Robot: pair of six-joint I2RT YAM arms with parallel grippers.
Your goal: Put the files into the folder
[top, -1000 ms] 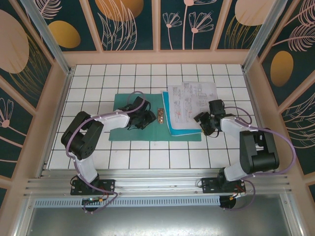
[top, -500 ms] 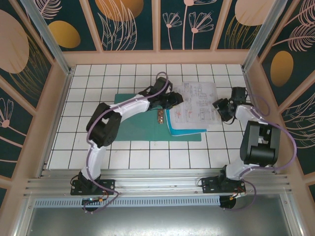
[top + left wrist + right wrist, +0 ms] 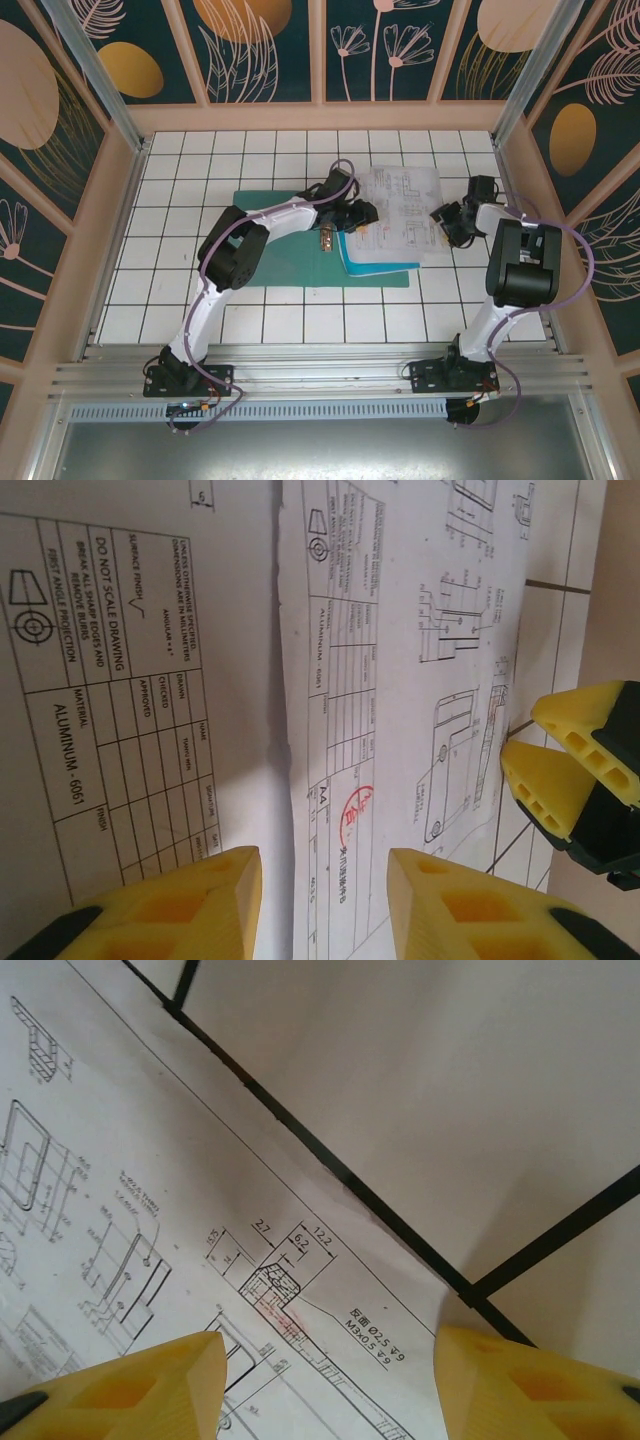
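folder (image 3: 300, 266): right part under files (image 3: 400, 205) | left claw (image 3: 322, 870): finger bases cut by bottom edge

Files (image 3: 120, 680) reading "ALUMINUM - 6061", "DO NOT SCALE DRAWING", "FIRST ANGLE PROJECTION"; drawing dimensions showing "12.2", "M3X0.5".

— Where do the files (image 3: 400, 205) lie?
— A few thin white sheets, flat, loosely stacked and a little askew. I see them over the right end of the folder (image 3: 270, 258), their far right edge running out onto the white tiles.
— What is printed on them?
— Grey text, tables and line drawings. Through my left wrist I read "ALUMINUM - 6061", and one sheet's edge overlaps the next.
— And the folder?
— Plain dark teal-green card, flat, lying lengthwise across the middle of the table. I cannot tell whether it is open.
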